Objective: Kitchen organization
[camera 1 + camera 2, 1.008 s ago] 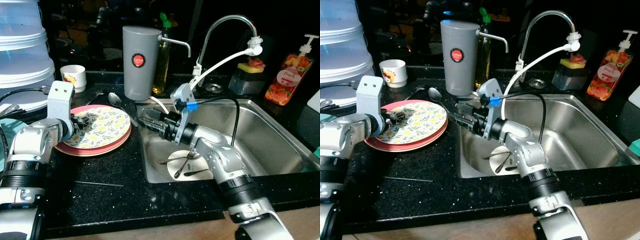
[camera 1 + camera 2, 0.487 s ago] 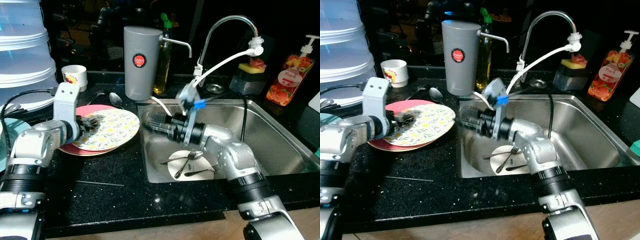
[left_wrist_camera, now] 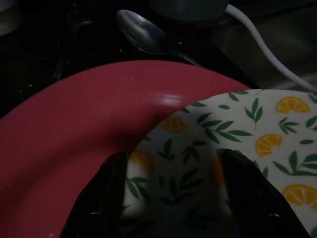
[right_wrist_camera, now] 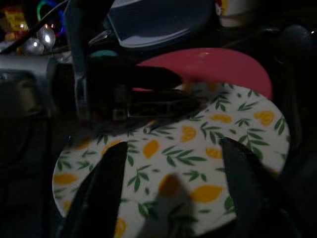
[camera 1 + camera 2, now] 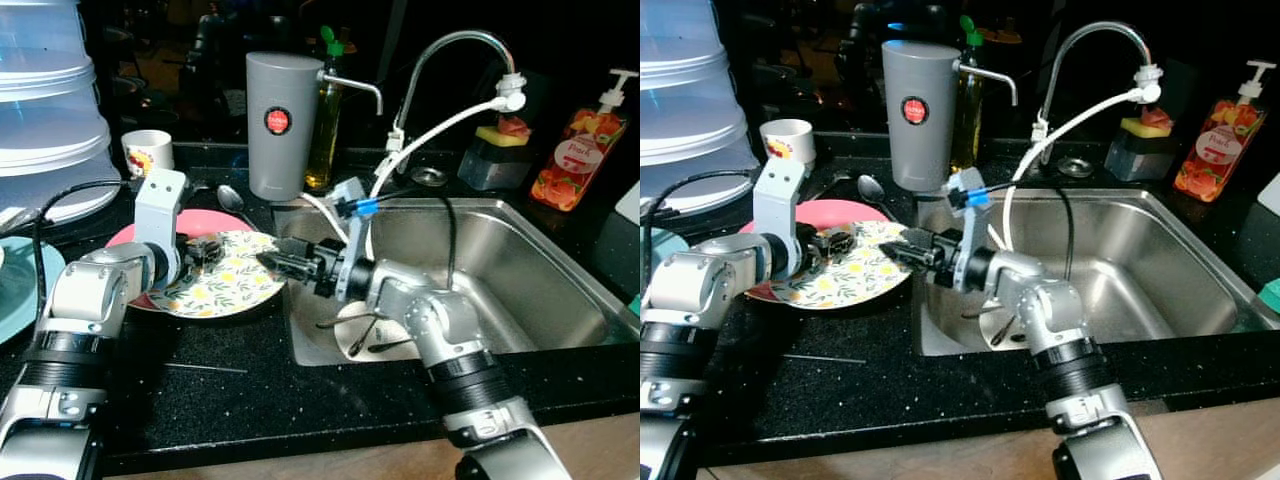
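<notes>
A lemon-patterned plate [image 5: 238,285] lies half off a pink plate [image 5: 125,238] on the black counter, and its right rim reaches the sink's edge. My left gripper [image 5: 207,248] rests on the patterned plate's top. Its fingers [image 3: 106,198] stand apart, one by the rim and one on the pattern. My right gripper [image 5: 272,262] reaches from over the sink to the plate's right rim. It is open, with its fingers [image 4: 99,193] spread over the plate [image 4: 188,163].
The steel sink [image 5: 520,260] holds a small white plate with forks [image 5: 352,338] under my right arm. A spoon [image 5: 232,197], a grey canister [image 5: 282,125] and a cup [image 5: 147,152] stand behind the plates. A teal plate [image 5: 15,300] lies at the far left.
The patterned plate has slid right off the pink plate toward the sink, along with my left gripper. My right gripper has swung left to the plate's rim.
</notes>
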Motion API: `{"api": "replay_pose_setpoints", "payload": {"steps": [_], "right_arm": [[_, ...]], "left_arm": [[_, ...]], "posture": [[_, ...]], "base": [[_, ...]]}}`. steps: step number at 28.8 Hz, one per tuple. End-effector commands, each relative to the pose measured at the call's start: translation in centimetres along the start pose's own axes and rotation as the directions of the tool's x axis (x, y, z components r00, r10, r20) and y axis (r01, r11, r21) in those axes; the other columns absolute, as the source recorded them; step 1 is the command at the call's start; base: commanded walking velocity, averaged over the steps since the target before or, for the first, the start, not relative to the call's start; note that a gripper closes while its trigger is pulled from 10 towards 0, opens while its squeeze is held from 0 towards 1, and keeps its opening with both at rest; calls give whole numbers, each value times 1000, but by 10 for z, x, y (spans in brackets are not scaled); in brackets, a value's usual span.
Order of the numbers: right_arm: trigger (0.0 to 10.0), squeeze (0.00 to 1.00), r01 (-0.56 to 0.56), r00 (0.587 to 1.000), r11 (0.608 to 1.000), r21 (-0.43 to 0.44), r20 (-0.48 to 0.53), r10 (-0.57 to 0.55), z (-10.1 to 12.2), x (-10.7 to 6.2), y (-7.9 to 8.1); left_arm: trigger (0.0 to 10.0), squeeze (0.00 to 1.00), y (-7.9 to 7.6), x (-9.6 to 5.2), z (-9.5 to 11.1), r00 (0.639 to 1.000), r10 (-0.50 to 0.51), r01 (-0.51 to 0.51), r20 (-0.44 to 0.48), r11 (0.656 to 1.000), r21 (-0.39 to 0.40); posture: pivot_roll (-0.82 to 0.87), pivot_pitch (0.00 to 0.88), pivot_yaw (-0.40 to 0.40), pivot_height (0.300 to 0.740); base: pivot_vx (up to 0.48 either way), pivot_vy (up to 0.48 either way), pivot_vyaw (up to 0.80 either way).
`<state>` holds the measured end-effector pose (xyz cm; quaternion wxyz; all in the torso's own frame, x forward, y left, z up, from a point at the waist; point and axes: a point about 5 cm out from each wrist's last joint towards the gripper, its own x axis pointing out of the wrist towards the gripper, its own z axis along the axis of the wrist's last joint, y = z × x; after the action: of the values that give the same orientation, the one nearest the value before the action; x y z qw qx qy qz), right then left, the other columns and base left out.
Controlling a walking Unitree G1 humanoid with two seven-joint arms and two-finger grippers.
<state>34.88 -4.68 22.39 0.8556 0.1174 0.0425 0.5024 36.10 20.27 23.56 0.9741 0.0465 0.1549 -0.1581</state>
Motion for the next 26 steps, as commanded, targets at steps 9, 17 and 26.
{"api": "replay_pose_setpoints", "payload": {"steps": [9,17,26], "right_arm": [[10000,0,223,973,973,61,43,-226,14,-15,-31],[10000,0,283,955,943,174,-136,-262,-2,-28,-43],[10000,0,157,983,895,417,-153,-102,-18,-18,-21]], "left_arm": [[10000,0,-2,1,-11,999,-13,13,-47,1000,1],[10000,0,-4,2,-11,998,-28,28,-52,1000,10],[10000,0,-4,1,-11,998,-32,32,-51,999,11]], "posture": [[62,31,-77,740],[60,30,-76,740],[62,25,-81,740]], "base": [[0,0,0],[0,0,0],[0,0,0]]}}
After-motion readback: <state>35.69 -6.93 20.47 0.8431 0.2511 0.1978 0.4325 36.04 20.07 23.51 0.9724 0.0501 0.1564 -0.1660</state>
